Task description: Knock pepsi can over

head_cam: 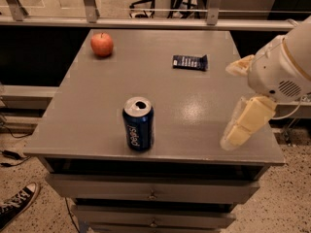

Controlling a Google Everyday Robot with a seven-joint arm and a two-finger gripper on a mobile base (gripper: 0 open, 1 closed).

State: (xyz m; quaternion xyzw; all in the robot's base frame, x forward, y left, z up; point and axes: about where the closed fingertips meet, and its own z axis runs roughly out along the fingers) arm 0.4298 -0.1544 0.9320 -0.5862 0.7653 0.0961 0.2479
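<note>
The pepsi can (138, 124) is dark blue with white lettering and a silver opened top. It stands upright near the front edge of the grey table (97, 106), left of centre. My gripper (227, 106) hangs over the table's right front part, well to the right of the can and apart from it. Its two cream fingers (244, 123) are spread apart and hold nothing. The white arm (282, 69) comes in from the right edge.
A red apple (102, 44) sits at the back left of the table. A flat dark blue snack wrapper (190, 62) lies at the back right. Drawers (153, 194) are below the tabletop. A railing (146, 22) runs behind. A sneaker (17, 208) is on the floor at the lower left.
</note>
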